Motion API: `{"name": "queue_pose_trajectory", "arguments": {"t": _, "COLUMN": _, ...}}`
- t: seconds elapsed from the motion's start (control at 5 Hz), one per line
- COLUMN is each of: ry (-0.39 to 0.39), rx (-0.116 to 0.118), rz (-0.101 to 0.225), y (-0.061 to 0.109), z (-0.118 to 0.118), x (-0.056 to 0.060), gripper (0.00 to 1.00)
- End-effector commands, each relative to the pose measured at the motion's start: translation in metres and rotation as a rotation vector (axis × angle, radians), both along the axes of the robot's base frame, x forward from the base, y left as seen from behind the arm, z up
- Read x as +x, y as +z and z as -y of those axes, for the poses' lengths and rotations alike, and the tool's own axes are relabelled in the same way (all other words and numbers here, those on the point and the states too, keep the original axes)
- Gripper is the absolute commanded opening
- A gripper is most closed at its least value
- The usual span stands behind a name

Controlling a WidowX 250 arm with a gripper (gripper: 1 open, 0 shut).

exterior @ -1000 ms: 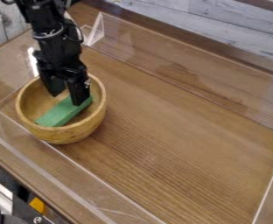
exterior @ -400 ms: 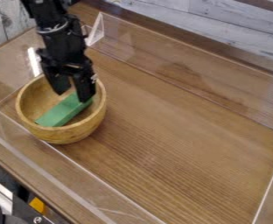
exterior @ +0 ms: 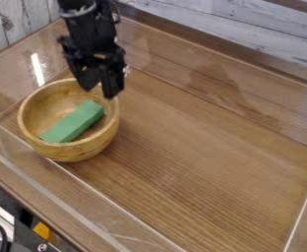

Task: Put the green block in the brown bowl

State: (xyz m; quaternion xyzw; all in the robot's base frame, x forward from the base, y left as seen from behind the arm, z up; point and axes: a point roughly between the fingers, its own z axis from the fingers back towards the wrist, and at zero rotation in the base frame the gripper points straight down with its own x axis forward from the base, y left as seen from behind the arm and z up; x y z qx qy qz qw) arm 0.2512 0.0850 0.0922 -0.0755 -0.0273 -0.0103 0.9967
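Observation:
The green block [exterior: 74,122] lies flat and slantwise inside the brown bowl [exterior: 62,152], which sits at the left of the wooden table. My gripper [exterior: 101,88] hangs pointing down just above the bowl's far right rim, clear of the block. Its dark fingers [exterior: 111,83] stand apart with nothing between them, so it is open and empty. The arm above it runs out of the top of the picture.
Clear plastic walls [exterior: 183,231] fence the wooden tabletop [exterior: 209,148] at the front, left and back. A black and yellow piece of gear [exterior: 31,231] sits below the table's front edge at the lower left.
The gripper has lifted out of the bowl and moved up and to the right, leaving the green block lying in the bowl. Its fingers have stayed apart.

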Motion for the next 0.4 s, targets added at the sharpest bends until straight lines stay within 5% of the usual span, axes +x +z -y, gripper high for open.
{"name": "queue_pose_trajectory", "arguments": {"t": 0.0, "ry": 0.028, "rx": 0.002, "rz": 0.067, "y": 0.0287, "z": -0.0047, "x": 0.0223, "gripper": 1.00}}
{"name": "queue_pose_trajectory", "arguments": {"t": 0.2, "ry": 0.016, "rx": -0.010, "rz": 0.079, "y": 0.0249, "z": -0.0129, "x": 0.0201, "gripper": 1.00}}
